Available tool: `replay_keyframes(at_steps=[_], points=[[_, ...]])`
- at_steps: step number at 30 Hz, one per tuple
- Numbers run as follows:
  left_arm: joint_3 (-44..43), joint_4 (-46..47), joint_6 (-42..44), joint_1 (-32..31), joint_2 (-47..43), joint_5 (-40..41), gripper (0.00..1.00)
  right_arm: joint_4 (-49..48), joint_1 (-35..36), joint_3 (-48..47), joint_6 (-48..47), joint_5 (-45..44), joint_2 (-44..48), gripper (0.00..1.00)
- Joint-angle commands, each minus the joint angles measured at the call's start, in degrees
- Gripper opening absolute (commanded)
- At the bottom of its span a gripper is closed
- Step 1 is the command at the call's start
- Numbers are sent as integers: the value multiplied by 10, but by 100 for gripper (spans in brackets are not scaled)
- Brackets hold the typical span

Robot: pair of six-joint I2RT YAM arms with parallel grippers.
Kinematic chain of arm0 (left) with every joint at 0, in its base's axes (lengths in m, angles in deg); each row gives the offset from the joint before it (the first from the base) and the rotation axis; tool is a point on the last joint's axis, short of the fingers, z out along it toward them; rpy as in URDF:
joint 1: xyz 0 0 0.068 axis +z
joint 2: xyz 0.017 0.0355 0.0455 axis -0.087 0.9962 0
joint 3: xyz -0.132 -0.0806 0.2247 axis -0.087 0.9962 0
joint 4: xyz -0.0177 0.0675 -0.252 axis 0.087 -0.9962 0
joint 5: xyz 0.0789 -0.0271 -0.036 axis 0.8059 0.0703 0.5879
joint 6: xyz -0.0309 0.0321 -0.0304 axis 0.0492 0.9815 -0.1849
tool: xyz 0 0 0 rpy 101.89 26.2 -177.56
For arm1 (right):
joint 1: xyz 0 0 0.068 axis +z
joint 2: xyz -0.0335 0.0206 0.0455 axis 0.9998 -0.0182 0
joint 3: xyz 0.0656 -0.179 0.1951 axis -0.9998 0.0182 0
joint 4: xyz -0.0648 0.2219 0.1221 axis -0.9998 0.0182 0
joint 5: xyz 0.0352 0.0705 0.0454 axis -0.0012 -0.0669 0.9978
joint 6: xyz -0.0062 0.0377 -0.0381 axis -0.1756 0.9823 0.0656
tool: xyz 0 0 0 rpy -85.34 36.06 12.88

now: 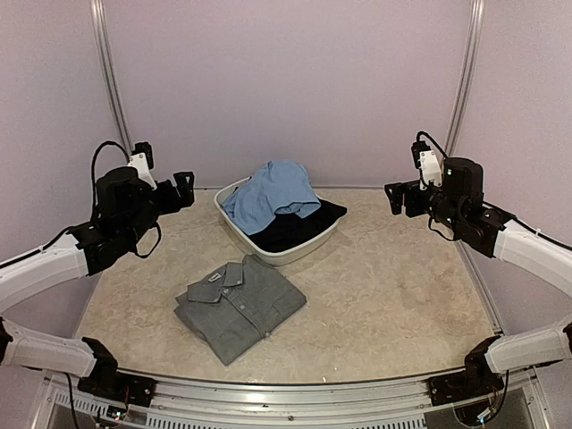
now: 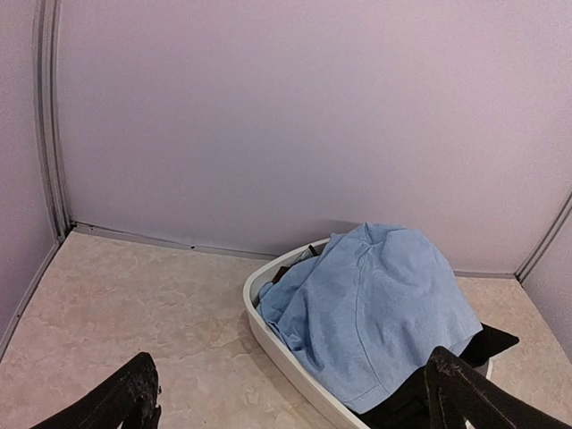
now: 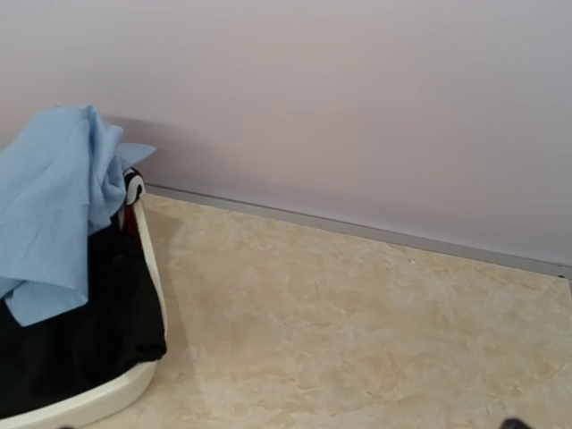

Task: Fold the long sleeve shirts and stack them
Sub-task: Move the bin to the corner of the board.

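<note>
Grey cloth, folded: the grey shirt (image 1: 239, 304) lies collar-up on the table (image 1: 402, 295), lower centre of the overhead view, just in front of the white tub (image 1: 234, 222). The light blue shirt (image 1: 271, 195) is heaped in the tub, centre frame, over the black shirt (image 1: 299, 228), which spills across the tub's right rim.

Left gripper (image 1: 179, 190), mid-left, hangs raised with its jaws spread wide and nothing between them; its dark fingers (image 2: 125, 398) frame the tub in the left wrist view. Right gripper (image 1: 398, 197), mid-right, is likewise wide apart and empty, well clear of the cloth.

Likely hazards: because the blue cloth drapes over the black, a pinch taken too deep could lift both together. A sleeve caught on the rim could drag or tip the light tub. Cloth carried low toward the lower frame could rumple the folded grey shirt.

Surface: beige, marbled, matte and flat. Enclosure: pale lilac wall panels with metal corner strips, and a metal rail along the bottom edge.
</note>
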Motion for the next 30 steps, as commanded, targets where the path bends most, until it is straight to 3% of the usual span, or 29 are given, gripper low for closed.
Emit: replay_keyframes(at_steps=[1, 10, 17, 20, 22, 30], points=[[-3, -4, 13, -11, 5, 12, 99, -2, 6, -1, 0, 0, -1, 99], [-40, -26, -10, -30, 58, -16, 99, 44, 11, -24, 7, -2, -15, 99], [-180, -132, -22, -37, 225, -129, 99, 50, 23, -21, 14, 7, -47, 100], [-249, -186, -36, -34, 316, -145, 89, 48, 29, -19, 19, 13, -56, 100], [-274, -202, -46, -30, 358, -157, 88, 46, 31, -14, 22, 14, -57, 100], [-290, -208, -92, -3, 471, -235, 73, 27, 35, 16, 29, 22, -53, 100]])
